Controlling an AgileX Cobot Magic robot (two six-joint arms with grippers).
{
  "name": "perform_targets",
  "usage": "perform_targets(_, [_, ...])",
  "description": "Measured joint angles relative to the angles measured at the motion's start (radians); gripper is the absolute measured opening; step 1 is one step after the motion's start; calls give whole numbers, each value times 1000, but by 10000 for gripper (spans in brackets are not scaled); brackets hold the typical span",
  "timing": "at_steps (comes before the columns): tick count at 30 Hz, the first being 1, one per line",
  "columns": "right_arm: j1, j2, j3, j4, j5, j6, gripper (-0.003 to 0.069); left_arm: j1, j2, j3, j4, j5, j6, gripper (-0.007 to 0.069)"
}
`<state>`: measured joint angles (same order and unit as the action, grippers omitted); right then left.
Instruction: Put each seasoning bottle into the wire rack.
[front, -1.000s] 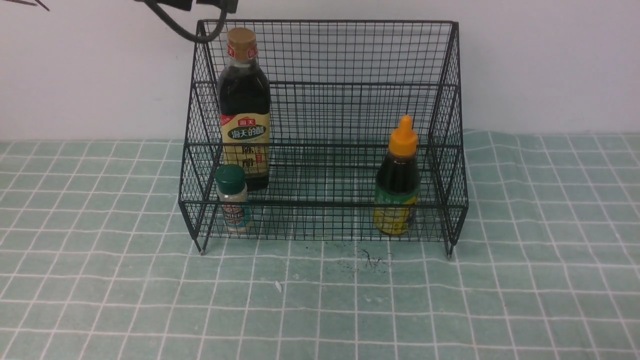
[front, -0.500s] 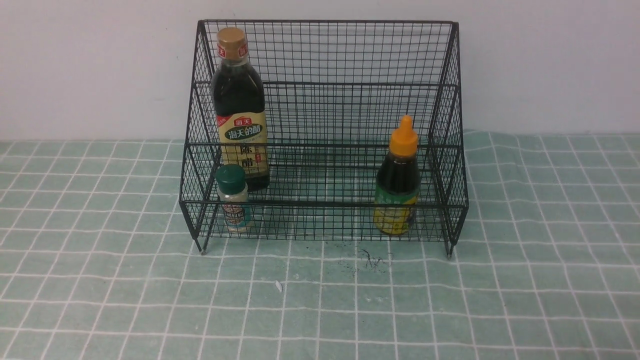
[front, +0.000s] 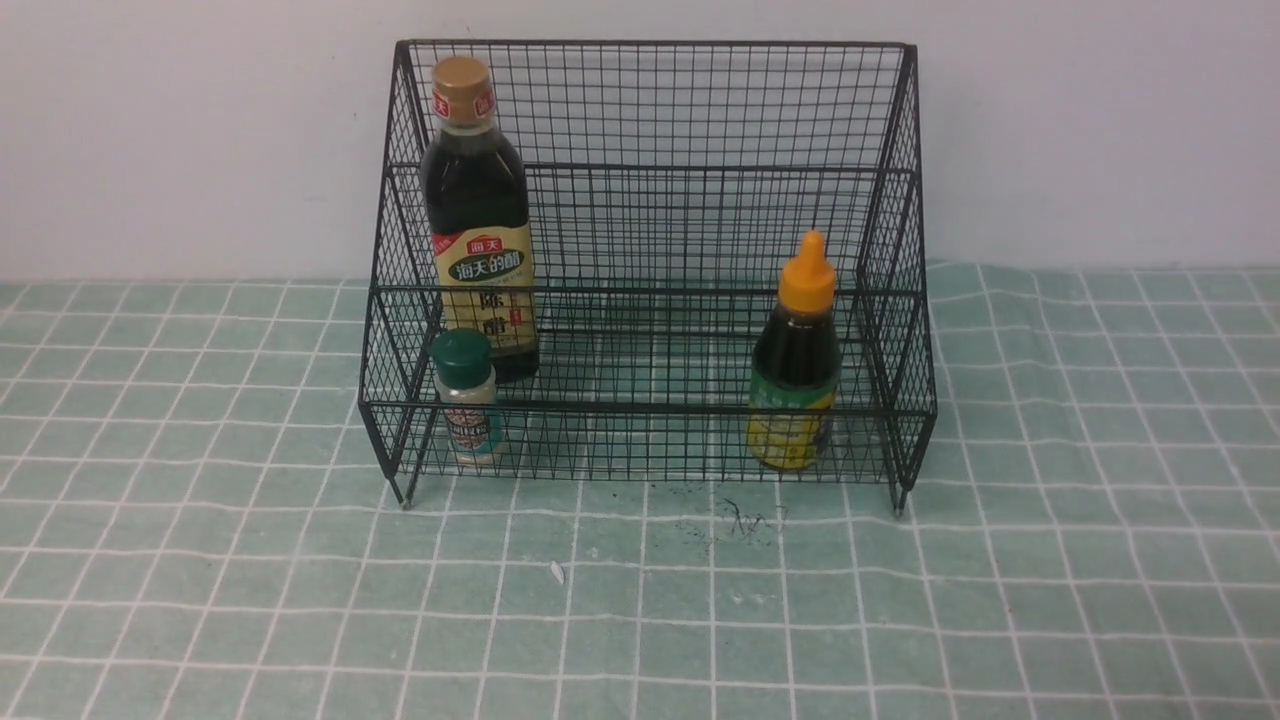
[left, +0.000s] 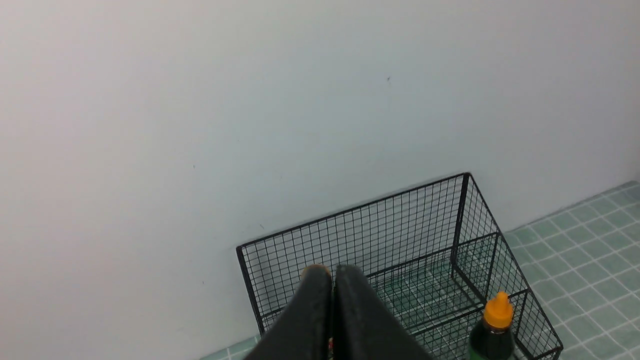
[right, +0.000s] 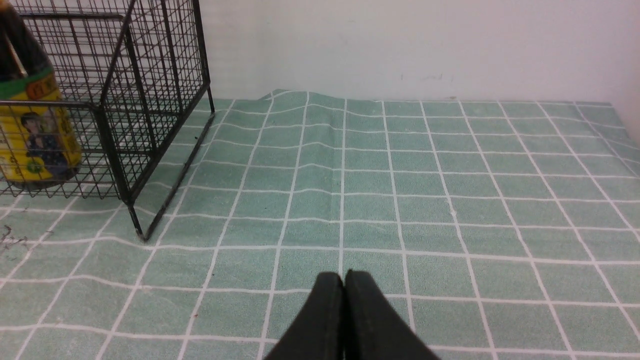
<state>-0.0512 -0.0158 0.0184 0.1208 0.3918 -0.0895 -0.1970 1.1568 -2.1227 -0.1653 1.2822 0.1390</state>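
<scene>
All three seasoning bottles (front: 478, 215) stand inside the wire rack (front: 650, 260). Both the left hand (left: 333, 274) and right hand (right: 344, 278) are clenched empty; best to retreat without nudging the rack.

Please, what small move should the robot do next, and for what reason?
Probably none beyond drawing both arms back to rest. The vinegar bottle, the orange-capped bottle and the green-lidded jar all stand upright inside the wire rack. The left pincer is shut and empty above the rack; the right pincer is shut and empty over the bare cloth.
</scene>
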Motion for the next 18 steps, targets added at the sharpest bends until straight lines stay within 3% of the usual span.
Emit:
perform_targets(7, [0,0,0,0,0,0,-10,0,-266,232,8,-48,-20,-6])
perform_targets(18, [0,0,0,0,0,0,-10,0,-724,856,65,-337,-139,-6])
